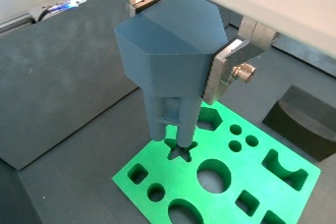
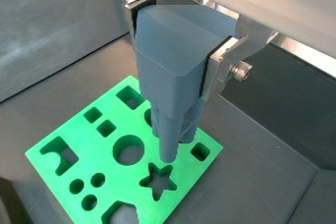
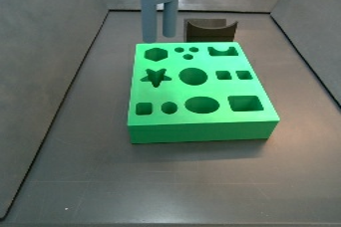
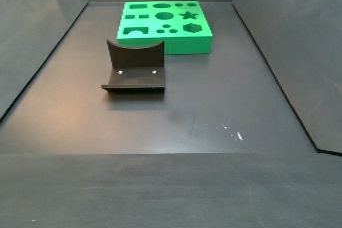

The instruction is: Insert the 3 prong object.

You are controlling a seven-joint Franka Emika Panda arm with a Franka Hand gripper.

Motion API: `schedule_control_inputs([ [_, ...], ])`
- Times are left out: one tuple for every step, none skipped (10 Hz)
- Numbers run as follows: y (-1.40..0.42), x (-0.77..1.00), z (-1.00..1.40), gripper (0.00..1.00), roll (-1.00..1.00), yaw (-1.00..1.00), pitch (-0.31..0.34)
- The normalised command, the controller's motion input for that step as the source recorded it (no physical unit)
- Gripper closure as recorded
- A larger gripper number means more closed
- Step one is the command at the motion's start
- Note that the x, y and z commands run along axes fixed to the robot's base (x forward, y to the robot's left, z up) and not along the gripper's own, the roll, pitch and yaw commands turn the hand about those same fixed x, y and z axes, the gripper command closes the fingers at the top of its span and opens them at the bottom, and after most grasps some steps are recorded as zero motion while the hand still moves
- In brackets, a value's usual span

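My gripper (image 1: 184,36) is shut on the blue-grey 3 prong object (image 1: 171,51), with a silver finger (image 1: 227,66) on each side of its wide head; both wrist views show this grip (image 2: 182,36). The prongs (image 2: 174,135) point down at the green board (image 2: 79,154), and their tips hang just above the board near its star-shaped hole (image 1: 182,151). In a side view the prongs (image 3: 158,2) come down from above to the far edge of the board (image 3: 200,112). The gripper itself is out of both side views.
The green board (image 4: 167,27) has several holes of different shapes. The dark fixture (image 4: 134,67) stands on the floor beside the board and also shows behind it (image 3: 209,27). Grey walls enclose the dark floor (image 4: 201,122).
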Motion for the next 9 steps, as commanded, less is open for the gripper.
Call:
schedule_control_inputs([
  [0.18, 0.35, -0.47, 1.0, 0.0, 0.63, -0.046],
  [0.23, 0.34, -0.41, 1.0, 0.0, 0.61, -0.054],
  [0.25, 0.33, -0.38, 1.0, 0.0, 0.61, -0.046],
  [0.23, 0.22, -0.33, 1.0, 0.0, 0.69, -0.059],
  [0.23, 0.17, -0.27, 1.0, 0.06, 0.71, 0.0],
  [0.21, 0.25, -0.21, 1.0, 0.11, 0.69, 0.0],
  [0.21, 0.27, -0.13, 1.0, 0.14, 0.67, 0.027],
  [0.27, 0.32, -0.14, 1.0, 0.22, 0.55, 0.017],
  [0.37, 0.49, -0.21, 1.0, 0.23, 0.37, 0.043],
])
